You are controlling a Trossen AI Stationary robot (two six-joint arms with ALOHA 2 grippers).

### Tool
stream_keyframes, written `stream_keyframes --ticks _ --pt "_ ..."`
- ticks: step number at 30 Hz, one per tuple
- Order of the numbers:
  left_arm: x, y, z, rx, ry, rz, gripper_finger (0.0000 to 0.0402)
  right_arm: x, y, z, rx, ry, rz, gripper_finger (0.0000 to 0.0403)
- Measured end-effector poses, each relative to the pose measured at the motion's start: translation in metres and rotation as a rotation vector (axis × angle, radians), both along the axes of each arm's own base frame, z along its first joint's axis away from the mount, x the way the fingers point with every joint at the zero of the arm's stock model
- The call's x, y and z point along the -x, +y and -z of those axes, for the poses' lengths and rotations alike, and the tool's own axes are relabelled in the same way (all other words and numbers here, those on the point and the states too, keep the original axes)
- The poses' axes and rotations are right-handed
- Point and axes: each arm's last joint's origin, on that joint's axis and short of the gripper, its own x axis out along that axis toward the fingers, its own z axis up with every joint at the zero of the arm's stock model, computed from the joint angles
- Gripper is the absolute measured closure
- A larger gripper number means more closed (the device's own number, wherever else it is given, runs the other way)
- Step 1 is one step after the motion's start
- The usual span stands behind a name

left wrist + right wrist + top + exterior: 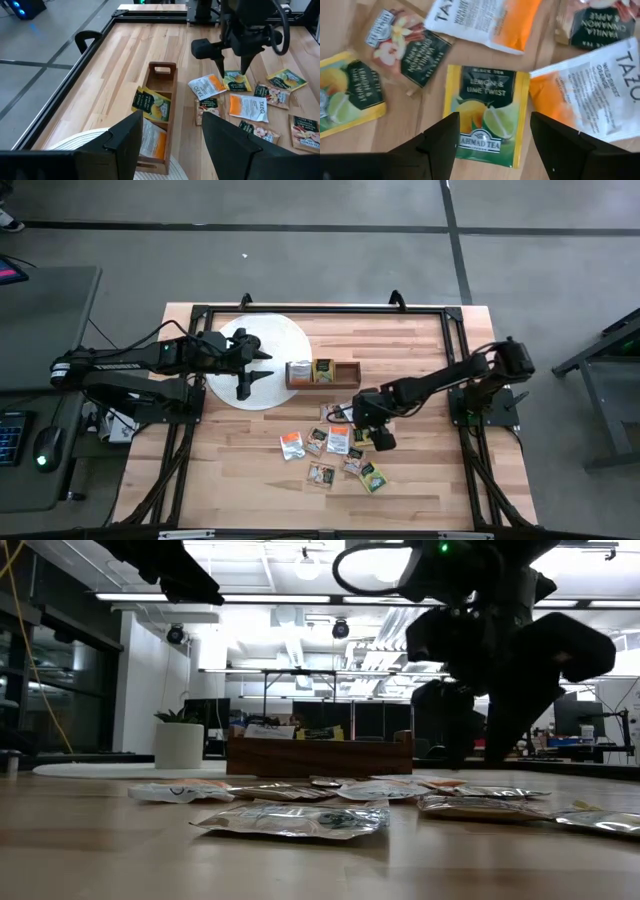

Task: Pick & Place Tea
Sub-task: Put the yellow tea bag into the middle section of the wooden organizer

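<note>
1. The yellow-and-green square sachet (486, 114) lying between the right gripper's (492, 137) spread fingers reads "BLACK TEA", "LEMON & LIME TWIST" and "AHMAD TEA".
2. The white-and-orange sachet (592, 91) just beside one finger reads "TAZO" and "WILD SWEET ORANGE".
3. The brownish sachet (406, 49) ahead of the other finger reads "VANILLA CINNAMON & APPLE".
4. Another white-and-orange sachet (485, 20) farther ahead shows "TAZ".
5. A second yellow-and-green sachet (349, 95) off to the side reads "LEMON & LIME TWIST".
</note>
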Motion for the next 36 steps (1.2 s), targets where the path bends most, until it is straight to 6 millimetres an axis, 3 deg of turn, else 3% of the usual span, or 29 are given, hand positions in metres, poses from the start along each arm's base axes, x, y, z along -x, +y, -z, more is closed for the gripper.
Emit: stream_keyframes --ticks 8,27,36 --pt "0.000 0.000 0.000 0.001 0.000 0.001 0.0199 0.000 0.002 0.011 0.001 0.054 0.035 0.0163" --pt "0.000 0.000 0.000 -0.002 0.002 0.012 0.0199 0.006 0.000 0.013 0.014 0.126 0.072 0.0164" --pt "0.000 0.000 0.000 -0.002 0.002 0.012 0.0199 0.023 -0.003 0.034 -0.015 0.134 0.200 0.0191"
